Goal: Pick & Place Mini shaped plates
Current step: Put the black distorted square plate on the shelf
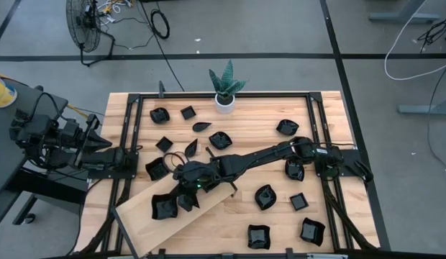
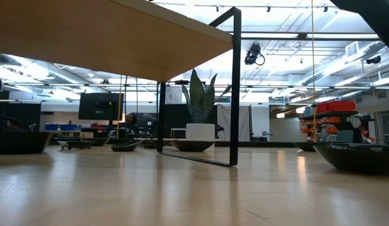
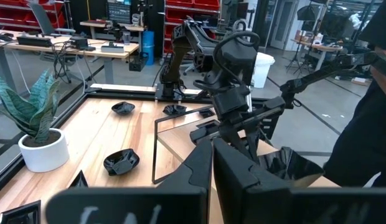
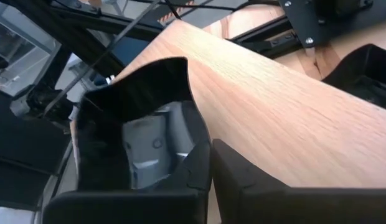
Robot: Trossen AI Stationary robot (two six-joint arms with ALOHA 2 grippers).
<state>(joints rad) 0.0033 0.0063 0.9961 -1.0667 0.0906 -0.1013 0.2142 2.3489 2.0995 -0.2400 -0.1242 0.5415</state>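
Several small glossy black plates lie scattered on the table [image 1: 331,216], among them a plate [image 1: 220,139] near the middle and a plate [image 1: 265,196] further right. One plate [image 1: 164,207] sits on the slanting wooden board [image 1: 140,216]. My right arm reaches across from the table's right. Its gripper [image 1: 185,191] is over the board and shut on a wavy-sided black plate [image 4: 137,124], also seen as the plate [image 1: 188,202] from above. My left gripper [image 1: 135,152] waits shut at the table's left edge, holding nothing. My right gripper pinches the plate's upright side wall [image 4: 198,127]. One finger [image 4: 180,177] is inside the dish and the other finger [image 4: 243,171] outside it. The fingers come from above, slanting toward the board. The plate sits level over the board; whether its base touches the wood I cannot tell.
A white pot with a green plant [image 1: 225,90] stands at the far edge. A black metal frame [image 1: 309,108] runs around the table, and the wooden board's black metal leg shows in the low view. The board's underside [image 2: 88,31] hangs over the table there. Bare wood lies at the near right.
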